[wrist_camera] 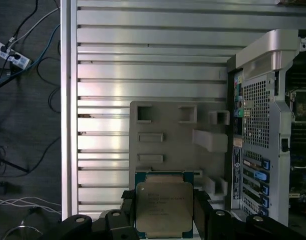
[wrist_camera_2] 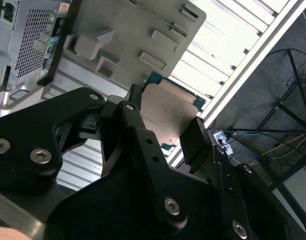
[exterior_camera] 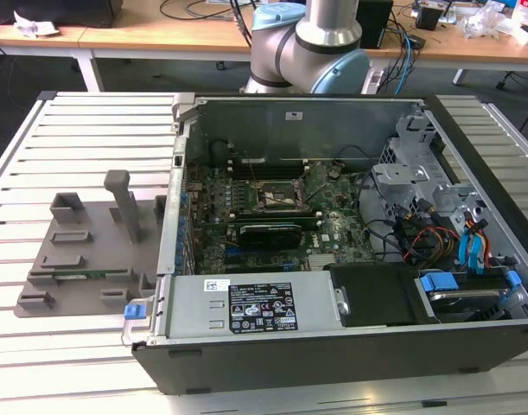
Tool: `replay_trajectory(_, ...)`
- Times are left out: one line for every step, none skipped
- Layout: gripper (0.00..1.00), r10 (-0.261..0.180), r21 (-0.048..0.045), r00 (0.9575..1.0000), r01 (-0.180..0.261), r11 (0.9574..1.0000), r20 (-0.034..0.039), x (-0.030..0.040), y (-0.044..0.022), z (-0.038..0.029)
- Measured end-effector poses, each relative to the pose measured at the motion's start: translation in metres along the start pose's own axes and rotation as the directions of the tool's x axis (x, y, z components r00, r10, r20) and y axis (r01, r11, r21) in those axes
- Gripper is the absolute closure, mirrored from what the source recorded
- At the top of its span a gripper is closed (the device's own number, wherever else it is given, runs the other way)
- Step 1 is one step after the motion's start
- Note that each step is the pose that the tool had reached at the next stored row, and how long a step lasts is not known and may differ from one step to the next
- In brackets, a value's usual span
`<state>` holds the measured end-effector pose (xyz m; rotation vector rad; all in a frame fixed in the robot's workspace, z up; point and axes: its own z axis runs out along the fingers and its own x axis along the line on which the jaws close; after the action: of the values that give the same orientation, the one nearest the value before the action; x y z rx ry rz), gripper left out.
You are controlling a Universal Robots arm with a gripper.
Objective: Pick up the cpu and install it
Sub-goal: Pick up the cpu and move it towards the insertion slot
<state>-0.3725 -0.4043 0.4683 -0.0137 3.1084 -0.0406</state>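
Item: cpu (wrist_camera: pixel 164 207), small flat square chip, silver-grey metal top with a thin green edge in the first wrist view; its flat tan face (wrist_camera_2: pixel 165 107) shows in the second wrist view

Location: clamped in the gripper (wrist_camera: pixel 164 216), raised off the table and seen over the edge of the grey fixture tray (wrist_camera: pixel 178 125), on the tray's side away from the computer case (wrist_camera: pixel 255 110)

Tool state: gripper (wrist_camera_2: pixel 165 125) closed narrow on the cpu; the black fingers (wrist_camera: pixel 200 212) press two opposite edges, one to each side, in both wrist views (wrist_camera_2: pixel 134 115)

Surroundings, exterior view:
- slatted aluminium table (exterior_camera: pixel 99 130)
- fixture tray (exterior_camera: pixel 82 259), grey, with moulded posts and pockets, just beside the case on the exterior view's left
- computer case (exterior_camera: pixel 333 363), side panel off, interior exposed
- cpu socket (exterior_camera: pixel 276 197), black square frame with metal rim, on the motherboard
- graphics card (exterior_camera: pixel 268 233), long and black, just beside the socket
- power supply (exterior_camera: pixel 246 307), grey box along the case's near wall
- robot arm (exterior_camera: pixel 311 43), grey and pale blue joint behind the case
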Motion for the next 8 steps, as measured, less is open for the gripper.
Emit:
replay_trajectory(0.45, 0.000, 0.0000, 1.0000, 0.000, 1.0000, 0.0001, 0.0000, 0.0001, 0.0056)
replay_trajectory(0.45, 0.000, 0.0000, 1.0000, 0.000, 1.0000, 0.0001, 0.0001, 0.0002, 0.0097)
replay_trajectory(0.45, 0.000, 0.0000, 1.0000, 0.000, 1.0000, 0.0001, 0.0002, 0.0004, 0.0157)
replay_trajectory(0.45, 0.000, -0.0001, 1.0000, 0.000, 1.0000, 0.0002, 0.0002, 0.0005, 0.0181)
replay_trajectory(0.45, 0.000, 0.0000, 1.0000, 0.000, 1.0000, 0.0001, 0.0002, 0.0005, 0.0200)
replay_trajectory(0.45, 0.000, 0.0000, 1.0000, 0.000, 1.0000, 0.0000, 0.0003, 0.0006, 0.0247)
replay_trajectory(0.45, 0.000, 0.0000, 1.0000, 0.000, 1.0000, 0.0001, 0.0003, 0.0008, 0.0306)
replay_trajectory(0.45, 0.000, -0.0001, 1.0000, 0.000, 1.0000, 0.0002, 0.0003, 0.0009, 0.0347)
